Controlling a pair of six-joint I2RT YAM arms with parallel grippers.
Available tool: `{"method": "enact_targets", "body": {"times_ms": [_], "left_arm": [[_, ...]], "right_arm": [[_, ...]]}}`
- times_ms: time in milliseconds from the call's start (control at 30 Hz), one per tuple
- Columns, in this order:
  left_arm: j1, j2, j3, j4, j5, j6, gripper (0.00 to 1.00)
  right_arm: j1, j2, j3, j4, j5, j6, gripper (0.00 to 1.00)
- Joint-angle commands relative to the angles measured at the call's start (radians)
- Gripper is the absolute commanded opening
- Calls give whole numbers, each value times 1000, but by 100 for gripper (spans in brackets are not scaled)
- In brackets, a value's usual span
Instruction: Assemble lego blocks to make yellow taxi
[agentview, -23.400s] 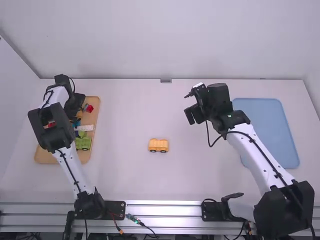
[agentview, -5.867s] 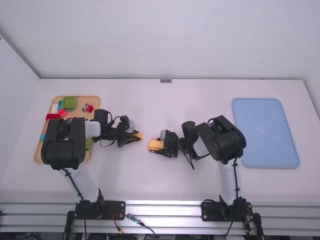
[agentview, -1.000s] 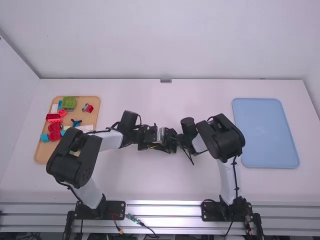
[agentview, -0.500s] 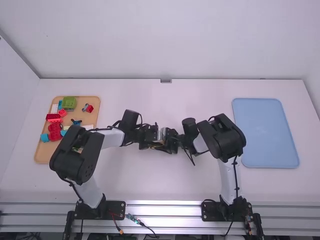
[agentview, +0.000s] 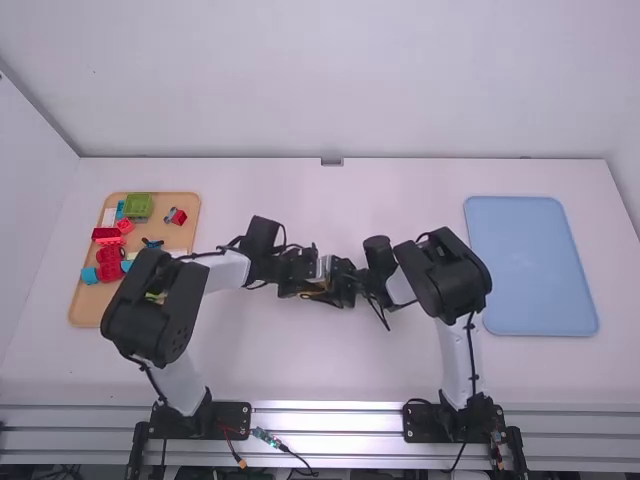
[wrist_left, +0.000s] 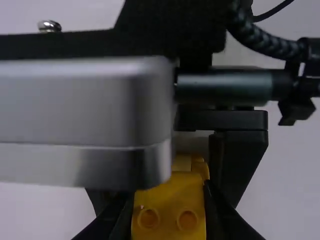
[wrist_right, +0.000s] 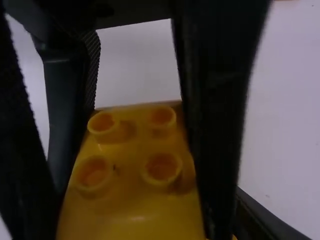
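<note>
White tabletop (agentview: 300, 370), pale wall behind it, and we go first to the left: a wooden tray (agentview: 84, 314) of parts, with a green block (agentview: 138, 205) at its far end, red blocks (agentview: 108, 240) nearer, and a blue block (agentview: 89, 275) by the left rim.

Now to the middle, where all the action is! Here's the left gripper (wrist_left: 168, 192), its jaws drawn in narrow, one on each side of a yellow block (wrist_right: 131, 165) with round studs on top. Right up against it, what looks like the yellow base (wrist_left: 190, 165) of the taxi sits low between the two arms, and the right gripper (agentview: 328, 288) seems to have its jaws closed around it as a brace.

So this looks like the joining step: block meeting base, one arm steadying, the other pressing. Whether the studs are fully seated, I can't tell from here. Next move calls for lining up the edges, a firm straight push, then an easy release; a crooked press could tip the block or skew the base.

Over on the right, the blue tray (agentview: 530, 265) lies flat, perhaps the finishing spot. As for brands, labels or lettering, nothing I can read anywhere.
</note>
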Motion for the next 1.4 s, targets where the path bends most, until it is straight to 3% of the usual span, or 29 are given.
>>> {"method": "enact_targets", "body": {"times_ms": [0,167,467,833,1367], "left_arm": [[18,67,13,-120,-196,45,1],[14,68,65,-235,-169,87,2],[14,67,-22,-18,-121,17,2],[10,67,-26,-23,-26,46,2],[-10,68,-32,-23,-32,42,2]], "right_arm": [[1,-6,-16,-10,28,-28,29],[5,-6,-14,-10,21,-28,29],[-3,-6,-15,-8,20,-28,29],[5,-6,-15,-5,20,-29,29],[24,-6,-6,-6,20,-29,28]]}}
